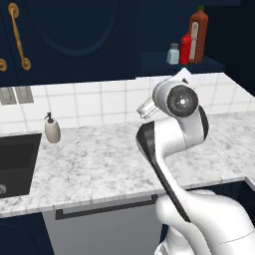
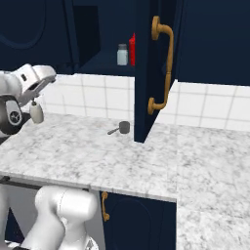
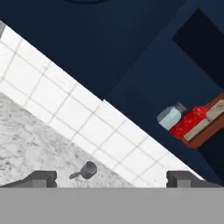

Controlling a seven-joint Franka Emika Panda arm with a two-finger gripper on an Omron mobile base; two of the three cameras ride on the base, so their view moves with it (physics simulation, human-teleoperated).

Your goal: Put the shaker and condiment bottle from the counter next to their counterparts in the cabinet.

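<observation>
On the left of the surface (image 1: pixel 99 159), a beige soap pump (image 1: pixel 52 129) is seen by the dark sink (image 1: pixel 17 164). No shaker and no small red bottle are seen on the marbled stone. Farther right on it, close to the open cabinet door (image 2: pixel 146 73), a small dark scoop (image 2: pixel 122 128) is left lying; it is no part of the job.

Up in the cabinet (image 1: pixel 179 64), to the right, the shaker (image 1: pixel 173 54) is stood on the shelf. Just beside it, on its right, the condiment bottle (image 1: pixel 185 49) is stood, touching or almost touching the tall brown bottle (image 1: pixel 198 34). A yellow shaker cannot be made out.

The tool (image 3: pixel 112 178) is held wide open, and nothing is held between its two tips. It is kept well apart from the shelf, down and to the left of it.

So both things look to be put away already. The job is judged to be done or very nearly done.
</observation>
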